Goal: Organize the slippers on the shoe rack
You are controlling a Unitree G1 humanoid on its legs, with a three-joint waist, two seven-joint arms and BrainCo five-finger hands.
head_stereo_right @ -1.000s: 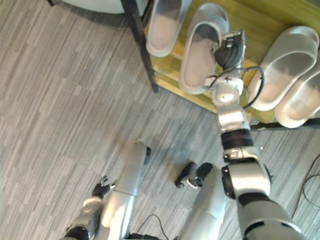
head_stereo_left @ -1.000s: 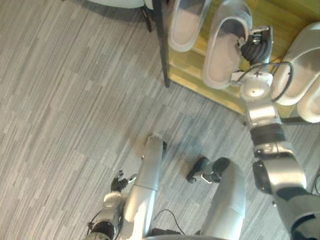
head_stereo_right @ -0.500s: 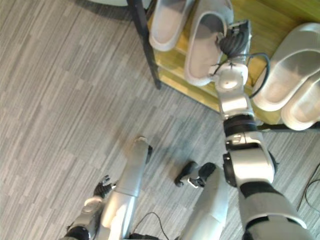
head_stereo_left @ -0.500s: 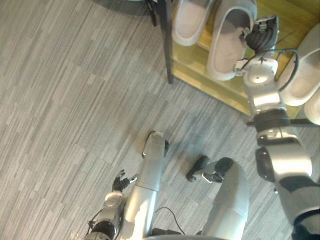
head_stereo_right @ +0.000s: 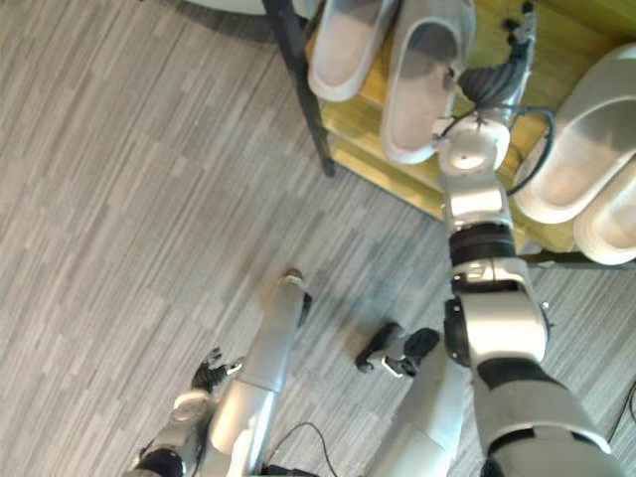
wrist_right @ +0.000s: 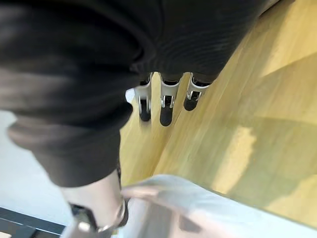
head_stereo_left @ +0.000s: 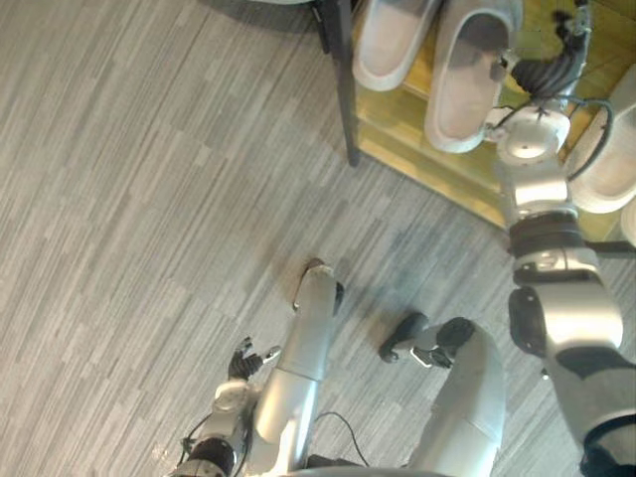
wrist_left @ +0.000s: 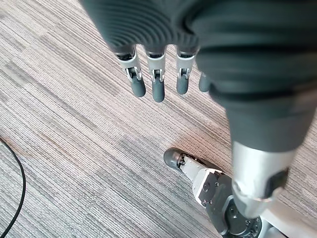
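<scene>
Two grey slippers lie side by side on the wooden shoe rack shelf [head_stereo_left: 412,139], the left one [head_stereo_left: 390,42] and the right one [head_stereo_left: 470,79]. My right hand [head_stereo_left: 553,68] is just to the right of the right slipper, open, with straight fingers [wrist_right: 166,108] over bare wood [wrist_right: 237,124]. That slipper's rim [wrist_right: 198,210] shows close beside the hand, apart from the fingers. Another pair of pale slippers [head_stereo_right: 581,139] lies further right on the shelf. My left hand [head_stereo_left: 244,360] hangs low over the carpet, open and empty, its fingers [wrist_left: 156,85] straight.
The rack's black post [head_stereo_left: 343,89] stands at the shelf's left corner. Grey striped carpet [head_stereo_left: 149,199] spreads to the left and front of the rack. A bare strip of shelf [head_stereo_right: 542,60] lies between the two pairs of slippers.
My right hand has uncurled and come off the right slipper, which stays on the shelf. The whole picture has shifted a little. The left hand has not moved.
</scene>
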